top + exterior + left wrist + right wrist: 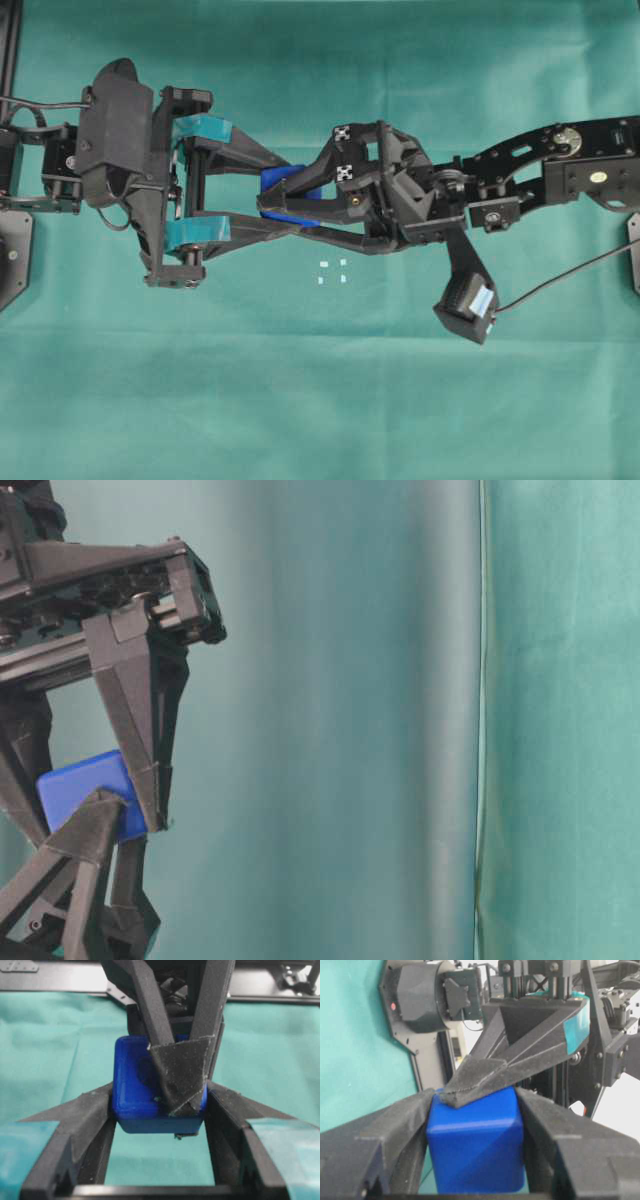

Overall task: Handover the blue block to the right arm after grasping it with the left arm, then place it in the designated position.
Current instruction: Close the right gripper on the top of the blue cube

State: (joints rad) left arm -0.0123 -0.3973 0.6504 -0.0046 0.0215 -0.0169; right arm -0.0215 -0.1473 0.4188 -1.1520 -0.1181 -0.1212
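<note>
You are viewing the left arm point(120, 160) reaching in from the left, its teal-taped fingers point(240, 152) clamping the blue block point(290, 195) on two opposite faces, above the green-clothed surface point(320, 400). From the right, the right arm point(560, 165) is meeting it; its all-black fingers point(395, 1125) are pressing against the block's other two sides, crosswise to the left pair. Both pairs are gripping the block in mid-air. The designated position point(332, 272) is lying on the cloth just below the block in the overhead view, well clear of it.
</note>
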